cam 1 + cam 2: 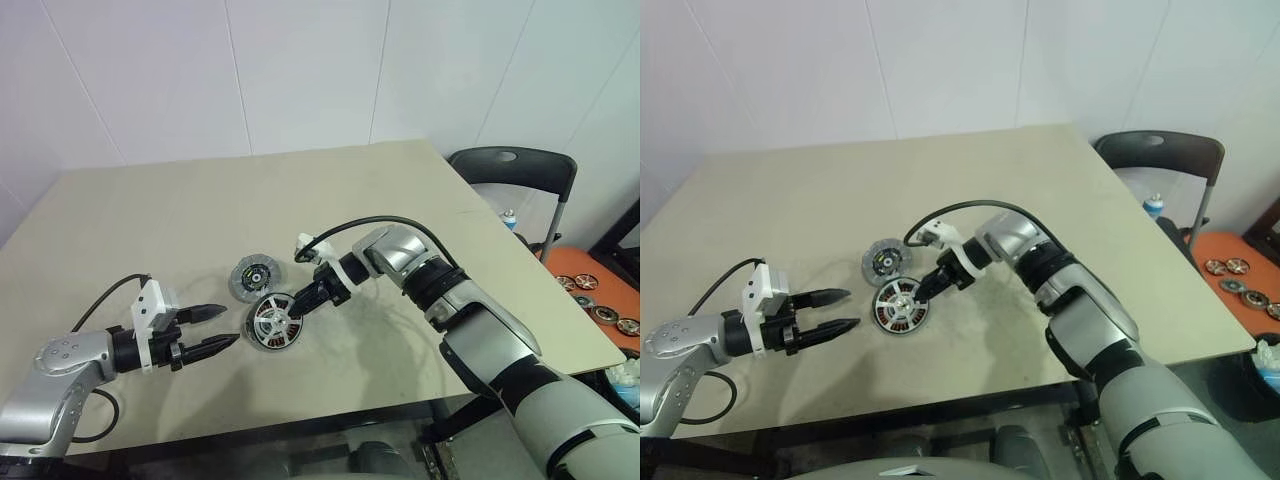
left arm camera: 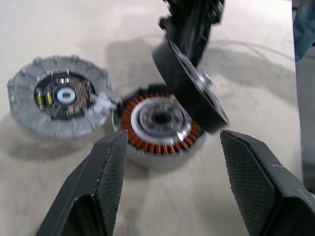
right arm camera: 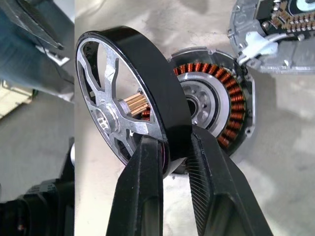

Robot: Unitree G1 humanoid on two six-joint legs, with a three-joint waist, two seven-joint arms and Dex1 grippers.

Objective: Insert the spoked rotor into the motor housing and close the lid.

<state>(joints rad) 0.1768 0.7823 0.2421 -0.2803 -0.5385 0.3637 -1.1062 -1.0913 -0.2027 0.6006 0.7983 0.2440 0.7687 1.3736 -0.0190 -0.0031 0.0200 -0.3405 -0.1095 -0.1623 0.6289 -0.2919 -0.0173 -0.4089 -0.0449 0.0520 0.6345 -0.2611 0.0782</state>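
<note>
The right gripper (image 3: 170, 162) pinched the spoked rotor (image 3: 128, 98) on edge, tilted above the motor housing (image 2: 157, 123); insertion needed levelling it first. The left gripper (image 1: 215, 330) stood open.

The black-rimmed spoked rotor with silvery spokes and a brass-coloured hub gear (image 3: 129, 101) is showing against the round motor housing with copper-orange windings ringing a silvery centre (image 2: 158, 121). The flat silver-grey lid with a dark centre (image 2: 58, 95) is lying on the plain beige surface (image 1: 200, 210). Cross-hatched black gripper fingers (image 2: 106, 172) are framing them.
</note>
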